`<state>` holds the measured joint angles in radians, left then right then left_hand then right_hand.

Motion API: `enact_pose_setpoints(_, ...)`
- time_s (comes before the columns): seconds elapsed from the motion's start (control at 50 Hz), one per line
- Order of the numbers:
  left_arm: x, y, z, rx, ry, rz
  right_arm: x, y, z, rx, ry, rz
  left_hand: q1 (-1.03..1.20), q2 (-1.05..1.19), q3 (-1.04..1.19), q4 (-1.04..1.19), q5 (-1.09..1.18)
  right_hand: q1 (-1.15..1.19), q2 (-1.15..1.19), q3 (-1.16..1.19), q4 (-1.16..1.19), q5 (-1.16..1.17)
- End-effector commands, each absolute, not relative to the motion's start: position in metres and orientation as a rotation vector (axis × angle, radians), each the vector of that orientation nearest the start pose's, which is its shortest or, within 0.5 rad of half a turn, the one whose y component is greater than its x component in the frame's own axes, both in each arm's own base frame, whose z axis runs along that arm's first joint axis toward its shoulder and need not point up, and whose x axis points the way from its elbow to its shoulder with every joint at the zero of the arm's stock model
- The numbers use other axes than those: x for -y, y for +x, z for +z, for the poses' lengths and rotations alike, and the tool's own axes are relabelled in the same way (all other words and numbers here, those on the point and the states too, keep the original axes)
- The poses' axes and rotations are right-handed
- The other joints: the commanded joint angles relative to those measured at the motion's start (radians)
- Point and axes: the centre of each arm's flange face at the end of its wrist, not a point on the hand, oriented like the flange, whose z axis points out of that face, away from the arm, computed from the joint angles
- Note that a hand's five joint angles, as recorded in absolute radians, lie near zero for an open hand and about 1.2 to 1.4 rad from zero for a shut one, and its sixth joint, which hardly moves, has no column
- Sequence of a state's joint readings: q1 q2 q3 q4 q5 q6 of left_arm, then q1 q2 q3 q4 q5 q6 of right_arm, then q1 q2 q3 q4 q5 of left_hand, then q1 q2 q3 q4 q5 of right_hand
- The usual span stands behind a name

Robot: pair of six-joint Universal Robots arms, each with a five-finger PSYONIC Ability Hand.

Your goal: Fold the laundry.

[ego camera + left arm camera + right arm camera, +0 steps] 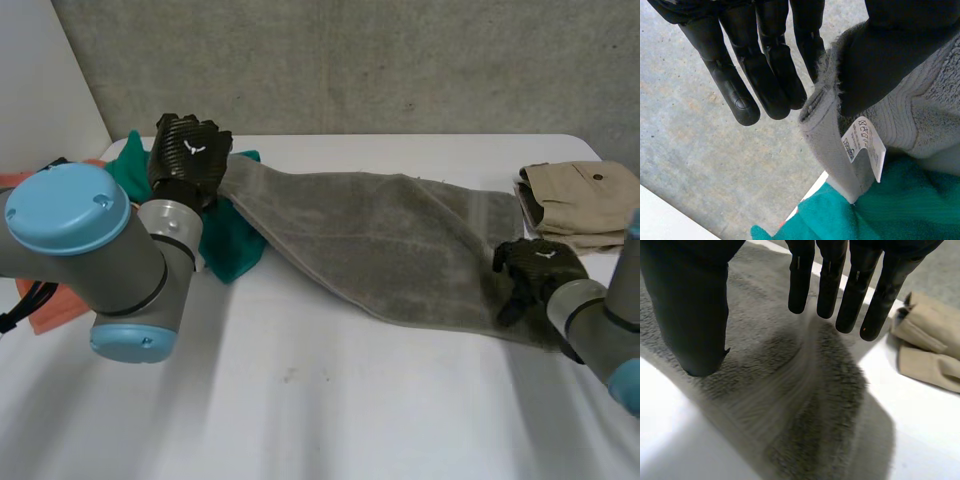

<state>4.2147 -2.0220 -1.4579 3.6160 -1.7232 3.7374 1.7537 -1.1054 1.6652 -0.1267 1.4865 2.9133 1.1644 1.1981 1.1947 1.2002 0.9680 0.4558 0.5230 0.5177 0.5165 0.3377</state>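
Observation:
A grey towel (380, 250) lies stretched across the white table (330, 400) from the back left to the right. My left hand (188, 150) is raised at the towel's left end. In the left wrist view its thumb (890, 50) pinches a towel (935, 100) corner against a finger, beside a white care label (865, 145); the other fingers stay straight. My right hand (538, 265) hovers over the towel's right end. In the right wrist view its fingers (830, 280) are straight and spread from the thumb, just above the towel (805, 390), holding nothing.
A teal cloth (232, 235) lies under the towel's left end, also below the label (890, 215). An orange cloth (45, 305) sits at the far left edge. A folded beige garment (580, 205) rests at the back right, close beyond my right fingertips (930, 350). A concrete wall stands behind the table.

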Motion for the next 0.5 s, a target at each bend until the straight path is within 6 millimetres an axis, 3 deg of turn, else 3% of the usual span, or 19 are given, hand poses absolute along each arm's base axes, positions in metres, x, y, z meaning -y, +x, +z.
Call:
enact_pose_setpoints(0.02, 0.307, -0.297, 0.233, -1.746, 0.856, -2.235, 0.304, 0.205, 0.13, -2.541, -0.653, -1.635, 0.232, 0.198, 0.202, 0.196, 0.254, 0.192, 0.125, 0.13, 0.132, 0.136)
enact_pose_setpoints(0.08, 0.31, -0.294, 0.234, -1.758, 0.852, -2.219, 0.301, 0.206, 0.131, -2.526, -0.688, -1.638, 0.232, 0.198, 0.202, 0.196, 0.254, 0.222, 0.155, 0.16, 0.162, 0.166)
enact_pose_setpoints(0.2, 0.315, -0.291, 0.243, -1.839, 0.808, -2.224, 0.284, 0.206, 0.156, -2.43, -0.922, -1.709, 0.232, 0.198, 0.202, 0.196, 0.254, 0.231, 0.164, 0.169, 0.17, 0.175)
enact_pose_setpoints(0.34, 0.326, -0.286, 0.26, -1.883, 0.726, -2.263, 0.27, 0.21, 0.146, -2.388, -1.027, -1.634, 0.232, 0.198, 0.202, 0.196, 0.254, 0.228, 0.161, 0.166, 0.167, 0.172)
enact_pose_setpoints(0.5, 0.334, -0.289, 0.268, -1.881, 0.688, -2.303, 0.279, 0.211, 0.129, -2.386, -1.022, -1.65, 0.232, 0.198, 0.202, 0.196, 0.254, 0.252, 0.184, 0.19, 0.191, 0.195)
